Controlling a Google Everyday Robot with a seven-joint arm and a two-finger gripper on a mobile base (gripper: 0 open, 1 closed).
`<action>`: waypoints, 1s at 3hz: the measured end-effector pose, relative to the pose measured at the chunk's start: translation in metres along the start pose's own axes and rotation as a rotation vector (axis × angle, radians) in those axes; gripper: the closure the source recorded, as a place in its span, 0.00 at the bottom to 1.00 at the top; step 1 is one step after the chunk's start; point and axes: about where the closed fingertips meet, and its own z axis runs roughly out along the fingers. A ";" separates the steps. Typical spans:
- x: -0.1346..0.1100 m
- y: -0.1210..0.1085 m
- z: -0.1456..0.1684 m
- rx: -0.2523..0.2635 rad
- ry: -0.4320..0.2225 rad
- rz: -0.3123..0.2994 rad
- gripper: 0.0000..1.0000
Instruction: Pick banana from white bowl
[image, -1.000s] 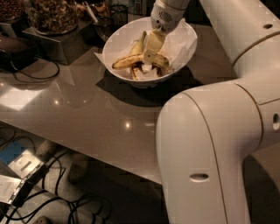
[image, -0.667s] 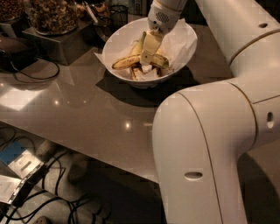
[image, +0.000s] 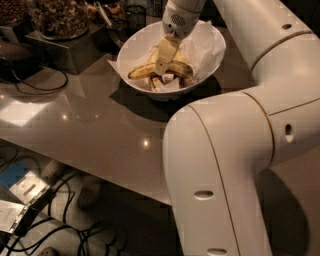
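Observation:
The white bowl (image: 212, 55), lined with white paper, stands at the back of the brown table. A curved yellow banana (image: 182, 69) with brown speckles lies across the bowl. Parts of other bananas (image: 159, 83) show under it. My gripper (image: 162, 69) reaches down into the bowl from above, right at the middle of the curved banana and touching or almost touching it. The gripper hides the banana's middle. My large white arm fills the right side of the view.
Glass jars of nuts (image: 56, 17) on a metal stand (image: 65, 50) are at the back left, with a black cable (image: 42, 82) on the table (image: 100, 130). The table's front edge runs diagonally. Below it on the floor lie cables (image: 75, 225) and a blue-and-white device (image: 20, 192).
The gripper has shifted slightly left and lower inside the bowl, onto the curved banana. The big arm segment has swung left. The bowl and bananas have not moved.

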 end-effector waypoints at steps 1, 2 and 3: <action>-0.003 -0.003 0.007 -0.005 0.009 -0.004 0.37; -0.001 -0.006 0.016 -0.017 0.015 -0.004 0.40; 0.001 -0.009 0.022 -0.029 0.017 -0.003 0.41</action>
